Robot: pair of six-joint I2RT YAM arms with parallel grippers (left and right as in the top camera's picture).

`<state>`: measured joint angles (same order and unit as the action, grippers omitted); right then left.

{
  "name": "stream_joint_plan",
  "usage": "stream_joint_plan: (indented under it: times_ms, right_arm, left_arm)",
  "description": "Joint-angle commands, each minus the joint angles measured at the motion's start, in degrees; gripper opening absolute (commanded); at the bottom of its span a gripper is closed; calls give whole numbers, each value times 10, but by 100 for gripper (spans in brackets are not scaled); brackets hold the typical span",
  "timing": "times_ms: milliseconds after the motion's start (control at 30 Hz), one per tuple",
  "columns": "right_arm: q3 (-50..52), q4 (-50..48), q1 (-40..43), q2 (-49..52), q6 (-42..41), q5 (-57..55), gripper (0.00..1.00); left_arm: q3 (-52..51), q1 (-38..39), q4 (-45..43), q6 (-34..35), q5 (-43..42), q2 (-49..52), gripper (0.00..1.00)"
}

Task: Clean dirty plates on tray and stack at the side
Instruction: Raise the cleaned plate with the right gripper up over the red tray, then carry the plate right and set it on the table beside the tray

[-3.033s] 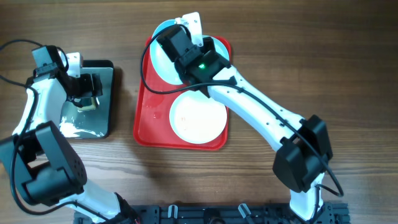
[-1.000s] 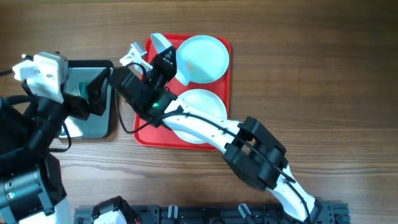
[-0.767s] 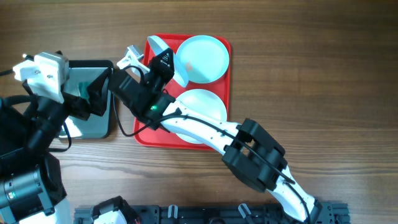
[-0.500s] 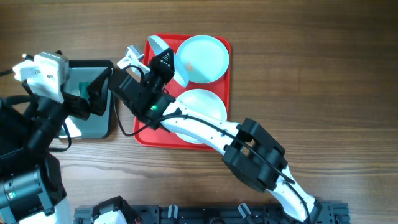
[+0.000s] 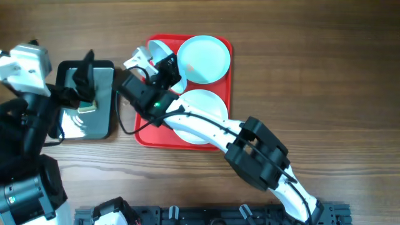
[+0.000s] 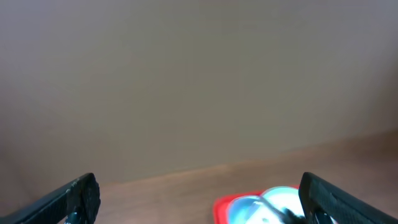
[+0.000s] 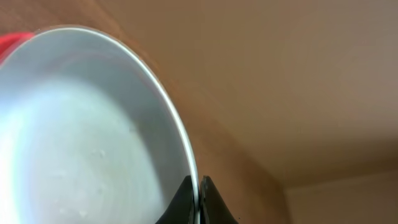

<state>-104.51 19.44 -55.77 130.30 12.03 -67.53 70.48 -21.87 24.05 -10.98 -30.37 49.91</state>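
Broadly, the wooden worktop [image 5: 312, 75] carries a red tray [image 5: 145, 128] at its middle and a smaller black tray [image 5: 103, 122] just to its left. Two plates lie flat in the red tray: a turquoise plate [image 5: 206, 59] at the far end and a white plate [image 5: 206, 115] at the near end. The third plate [image 7: 81, 124] is up off the tray at its far left corner, steeply tilted, its rim pinched in the closed right hand [image 7: 199, 200]. The left hand [image 6: 196, 186] hangs over the black tray, jaws spread wide with nothing between them. A small pale pad [image 5: 84, 107] — likely a sponge — lies below it. The tilted plate sits in the right hand, over the red tray's far left corner — so the left arm looks the free one for wiping it.
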Motion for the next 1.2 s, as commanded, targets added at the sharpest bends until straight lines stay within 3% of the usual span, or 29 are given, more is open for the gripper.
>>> stream_joint_plan:
  times_ms: [0, 200, 500, 700, 1167]
  right_arm:
    - [-8, 50, 31, -3, -162, 107, 4]
    - [-8, 76, 58, -38, -243, 242, 4]
    - [-8, 126, 132, -143, -301, 430, 4]
    - [-8, 205, 234, -213, -322, 575, 4]
    - [-8, 372, 537, -313, -315, 673, 4]
  left_arm:
    - [7, -34, -16, 27, 65, 0, 100]
    - [7, -89, 8, 27, 64, 70, 100]
    - [7, -91, 65, 24, 58, 187, 100]
    - [7, -90, 92, -6, 49, 227, 100]
    - [7, -44, 113, -8, 43, 232, 100]
